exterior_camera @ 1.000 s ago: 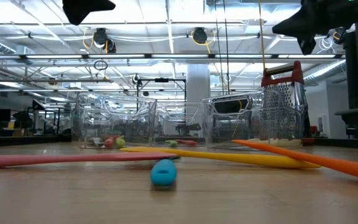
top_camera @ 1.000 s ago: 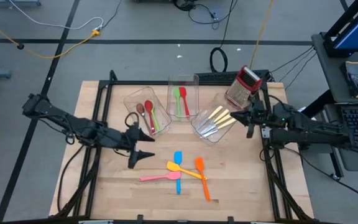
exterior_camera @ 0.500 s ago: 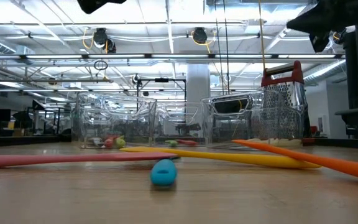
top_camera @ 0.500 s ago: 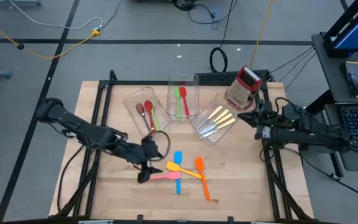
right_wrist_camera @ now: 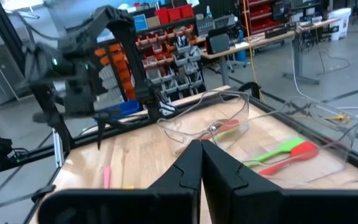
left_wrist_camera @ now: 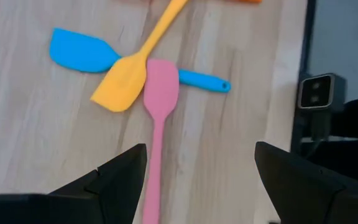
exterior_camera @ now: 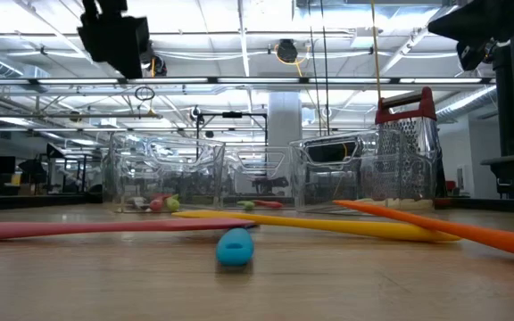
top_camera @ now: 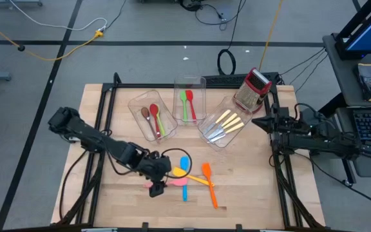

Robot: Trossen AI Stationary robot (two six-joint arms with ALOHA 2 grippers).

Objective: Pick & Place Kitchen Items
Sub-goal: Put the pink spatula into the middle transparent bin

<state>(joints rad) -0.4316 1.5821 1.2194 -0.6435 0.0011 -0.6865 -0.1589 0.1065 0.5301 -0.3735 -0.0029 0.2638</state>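
Note:
My left gripper (top_camera: 157, 182) hangs open above the pink spatula (left_wrist_camera: 156, 134), clear of the table. Its fingers stand on either side of the handle and touch nothing. The pink spatula lies flat on the wood beside the blue spatula (top_camera: 184, 164), yellow spatula (top_camera: 189, 174) and orange spatula (top_camera: 209, 185). It also shows in the low view (exterior_camera: 87, 229). My right gripper (right_wrist_camera: 201, 163) is shut and empty, raised near the table's right edge (top_camera: 263, 122), beside the bin of cream-handled cutlery (top_camera: 224, 122).
Three clear bins stand at the back. The left bin (top_camera: 138, 106) holds brown, red and green spoons; the middle bin (top_camera: 189, 84) holds a green and a red utensil; the right bin (top_camera: 212, 138) holds cutlery. A red-and-silver grater (top_camera: 252, 89) stands at the back right.
My left gripper has gone toward the table's near edge and right, from beside the left bin to above the pink spatula's handle, and has come lower. My right gripper has drawn back a little toward the right edge. The utensils have stayed where they were.

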